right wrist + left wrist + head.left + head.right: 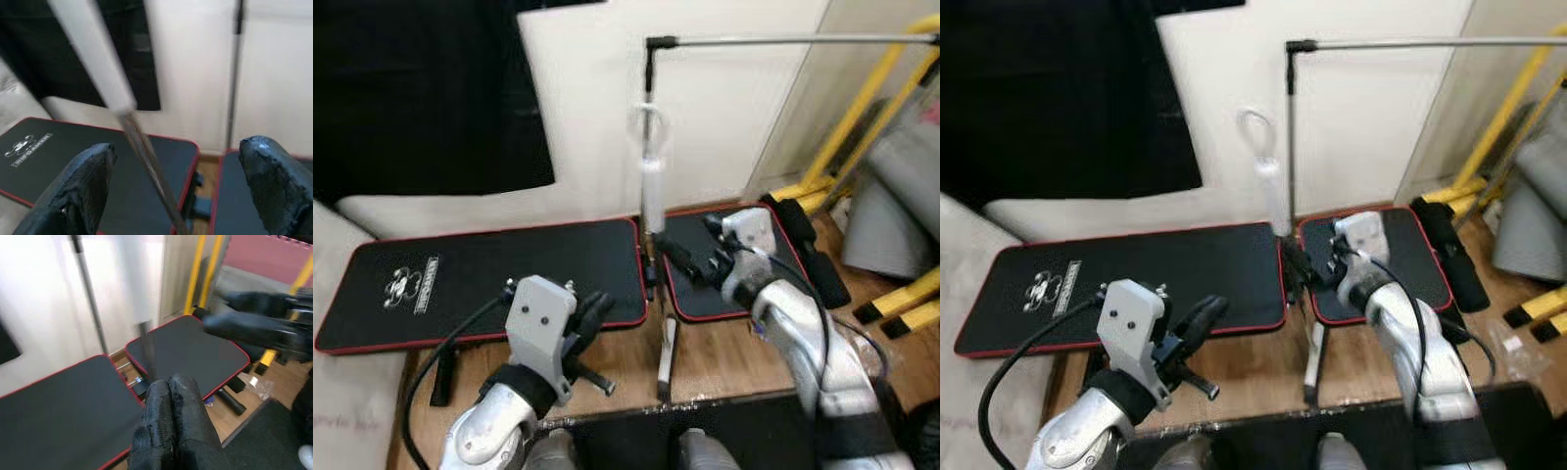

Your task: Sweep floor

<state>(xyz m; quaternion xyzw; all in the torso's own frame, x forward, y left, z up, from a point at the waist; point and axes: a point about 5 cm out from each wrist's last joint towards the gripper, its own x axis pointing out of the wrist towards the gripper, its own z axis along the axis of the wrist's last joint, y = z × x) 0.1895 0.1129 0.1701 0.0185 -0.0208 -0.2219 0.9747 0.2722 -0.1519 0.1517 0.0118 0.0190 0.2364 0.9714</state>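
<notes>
I bring the right gripper (178, 191), fingers wide apart and empty, around the broom handle (652, 186) standing before the black bench (509, 269). The left gripper (171, 406) is pressed closed, empty. If I close off-centre, the handle may tip.

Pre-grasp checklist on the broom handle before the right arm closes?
1. Right pincer open: ok, fingers wide apart.
2. Broom handle between the right fingers: not yet, it is still beyond the fingertips in the right wrist view.
3. Contact with the handle: not yet.
4. Left pincer out of the way: ok, shut, low over the black bench.
5. Broom head on the floor: cannot tell.
</notes>
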